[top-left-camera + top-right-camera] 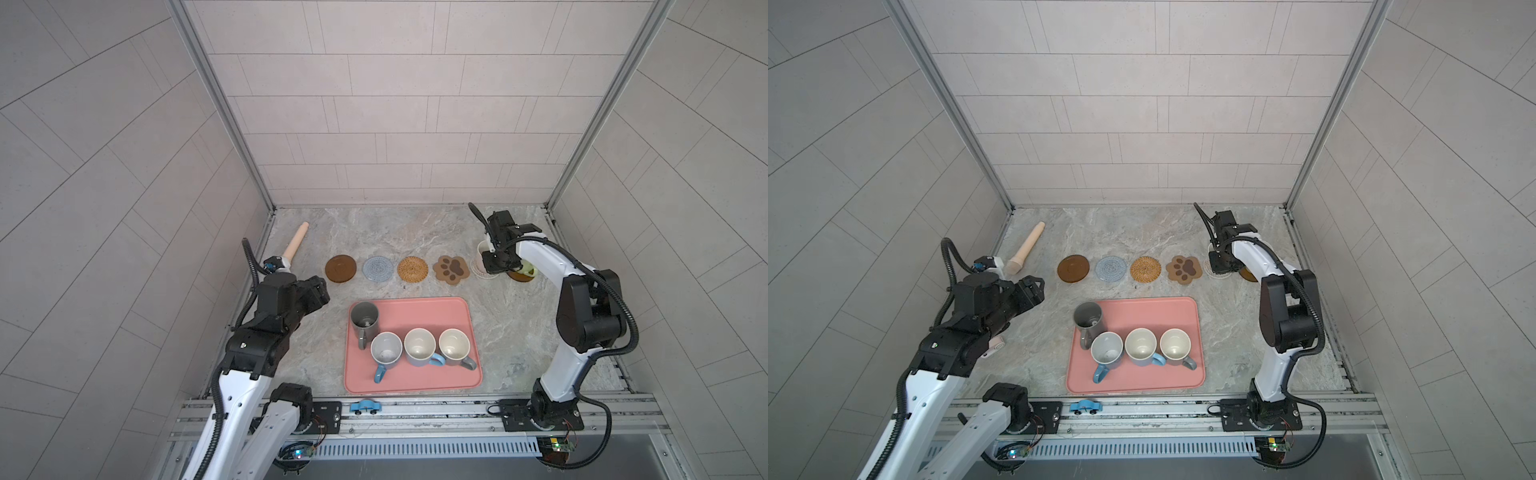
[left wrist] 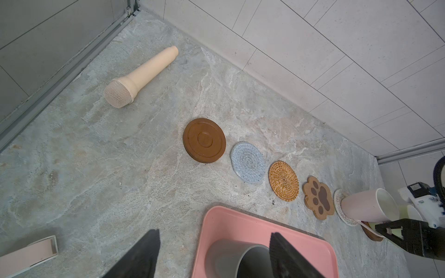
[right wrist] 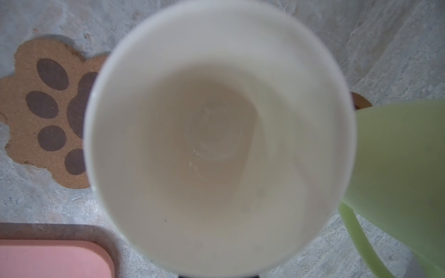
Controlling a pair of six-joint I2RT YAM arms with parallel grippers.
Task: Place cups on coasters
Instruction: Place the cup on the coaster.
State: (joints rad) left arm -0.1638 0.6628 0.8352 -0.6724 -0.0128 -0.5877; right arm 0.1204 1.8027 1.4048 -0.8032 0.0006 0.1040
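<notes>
Gently seat the pink mug [image 2: 363, 205], clamped by its handle in the right pincer [image 2: 381, 228], flat on the cream coaster [image 2: 338, 199] below.

On the tray [image 1: 440, 311]: back mug [image 1: 364, 316] at the back left corner, three mugs [image 1: 419, 345] side by side before it, to its right. Behind the tray, six coasters [image 1: 412, 269] in a left-to-right row. On the fifth coaster [image 2: 338, 204], fifth mug [image 2: 368, 205]; on the sixth coaster [image 1: 518, 277], sixth mug [image 3: 397, 156]. Behind the row's left end, microphone [image 1: 296, 247].
</notes>
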